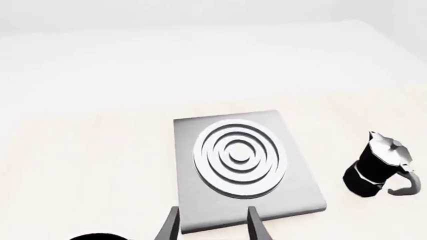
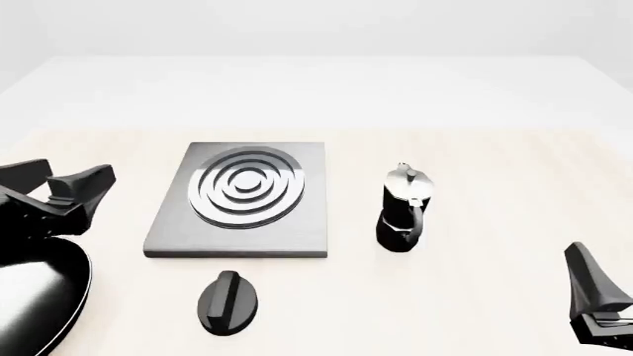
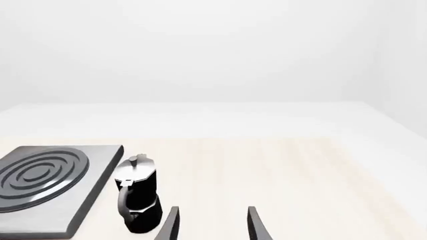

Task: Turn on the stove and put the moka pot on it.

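The stove (image 2: 247, 200) is a flat grey slab with concentric rings, left of the table's centre; it also shows in the left wrist view (image 1: 240, 165) and the right wrist view (image 3: 47, 180). The moka pot (image 2: 404, 211) stands upright on the table just right of the stove, apart from it, handle toward me; it also shows in the left wrist view (image 1: 380, 167) and the right wrist view (image 3: 137, 200). My left gripper (image 2: 76, 172) is open and empty left of the stove, its fingers (image 1: 257, 225) apart. My right gripper (image 2: 594, 285) is open and empty, near and right of the pot.
A black oval knob (image 2: 230, 300) lies on the table in front of the stove's near edge. A large black round shape (image 2: 40, 297) fills the lower left corner under the left arm. Pale wooden tabletop (image 2: 494, 170) extends right of the pot.
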### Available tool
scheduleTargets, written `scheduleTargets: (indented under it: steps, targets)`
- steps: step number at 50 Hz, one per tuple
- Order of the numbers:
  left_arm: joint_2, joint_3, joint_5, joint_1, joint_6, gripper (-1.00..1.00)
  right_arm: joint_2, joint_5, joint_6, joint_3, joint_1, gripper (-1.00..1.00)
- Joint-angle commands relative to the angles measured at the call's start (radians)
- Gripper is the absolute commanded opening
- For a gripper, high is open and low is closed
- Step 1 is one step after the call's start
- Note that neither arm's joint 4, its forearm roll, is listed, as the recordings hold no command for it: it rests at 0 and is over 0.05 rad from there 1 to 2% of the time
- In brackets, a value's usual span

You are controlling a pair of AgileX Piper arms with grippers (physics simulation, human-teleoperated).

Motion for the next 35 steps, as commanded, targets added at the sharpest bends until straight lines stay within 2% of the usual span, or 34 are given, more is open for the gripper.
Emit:
scheduleTargets:
  steps: [1,4,12,22,27,35]
  targets:
    - [0.119,-0.146,0.12,-0.058,-0.051,1.0,0.008,-0.004,-0.002,0.0,0.0,1.0]
    - [0.143,-0.162,0.15,-0.082,-0.07,1.0,0.015,-0.008,-0.003,0.0,0.0,1.0]
    - [0.181,-0.212,0.225,-0.113,-0.052,1.0,0.031,-0.019,-0.008,0.001,0.001,1.0]
    - [0.214,-0.192,0.234,-0.144,-0.071,1.0,0.045,-0.029,-0.01,0.001,0.003,1.0]
    - [0.245,-0.155,0.226,-0.181,-0.104,1.0,0.049,-0.031,-0.008,0.001,0.003,1.0]
    - [0.265,-0.155,0.216,-0.197,-0.109,1.0,0.053,-0.036,-0.005,0.001,0.004,1.0]
